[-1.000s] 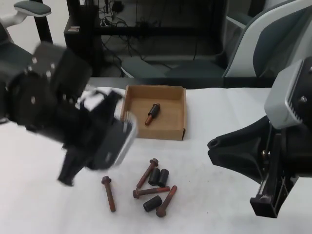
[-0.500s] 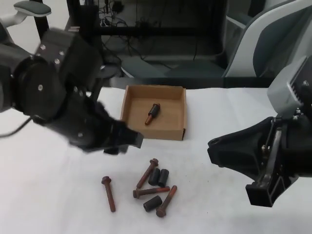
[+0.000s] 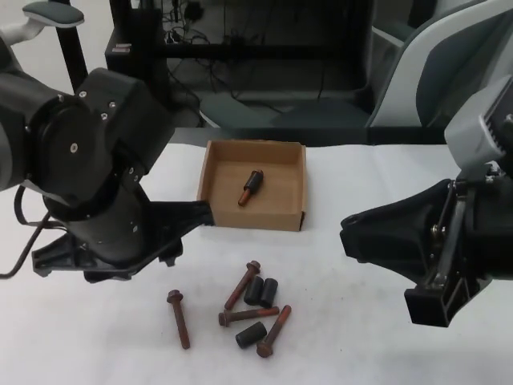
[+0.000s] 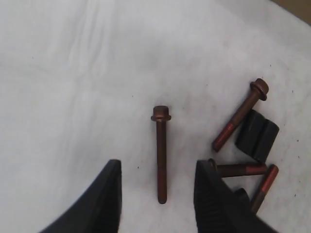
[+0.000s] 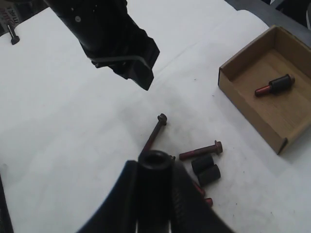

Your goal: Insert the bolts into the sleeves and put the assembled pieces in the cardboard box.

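While bolts [image 3: 178,318] lie outside, the box [image 3: 304,188] holds one sleeved bolt [image 3: 250,186].

bench: white cover [image 3: 385,176] | behind: grey chair [image 3: 425,72] | cables [image 3: 240,36] | black stand [image 3: 140,36]

Spread over the white-covered bench [image 3: 369,184]: an open cardboard box [image 3: 240,218] toward the far side, nearer a cluster of three bolts [image 3: 242,285] and three black sleeves [image 3: 254,290], a fourth bolt [image 3: 179,319] just apart

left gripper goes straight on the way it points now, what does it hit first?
Most likely the lone rust-brown steel bolt lying on the white bench cover: it sits centred in the open left gripper. Depth is unclear.
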Robot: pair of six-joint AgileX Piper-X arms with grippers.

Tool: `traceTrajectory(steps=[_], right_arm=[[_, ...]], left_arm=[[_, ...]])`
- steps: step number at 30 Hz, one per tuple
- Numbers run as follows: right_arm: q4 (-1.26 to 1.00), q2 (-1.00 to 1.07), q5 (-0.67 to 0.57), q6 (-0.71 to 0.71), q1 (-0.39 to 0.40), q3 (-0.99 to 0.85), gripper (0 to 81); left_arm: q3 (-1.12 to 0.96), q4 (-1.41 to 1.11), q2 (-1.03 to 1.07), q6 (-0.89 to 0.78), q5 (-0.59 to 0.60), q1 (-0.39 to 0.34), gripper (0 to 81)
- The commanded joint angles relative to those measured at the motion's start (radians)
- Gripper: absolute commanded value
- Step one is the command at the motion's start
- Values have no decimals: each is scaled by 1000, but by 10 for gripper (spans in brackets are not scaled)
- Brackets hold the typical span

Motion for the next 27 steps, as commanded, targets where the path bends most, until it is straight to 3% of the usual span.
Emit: traceTrajectory(steps=[1,8,16,27], right_arm=[[-10,-10,-4,1,-4,-14,4],[-10,-10,-4,-1,-4,-14,4],[-10,-10,-4,-1,-4,-14,4],[-10,-10,-4,-1,-4,-14,4]], left_arm=[[-1,-6,-10,-15,-20,-5,473],[-1,-13,1,-61,-95,-5,473],[-1,-62,143,-67,76,-6,473],[-1,-89,213,-67,76,-6,473]])
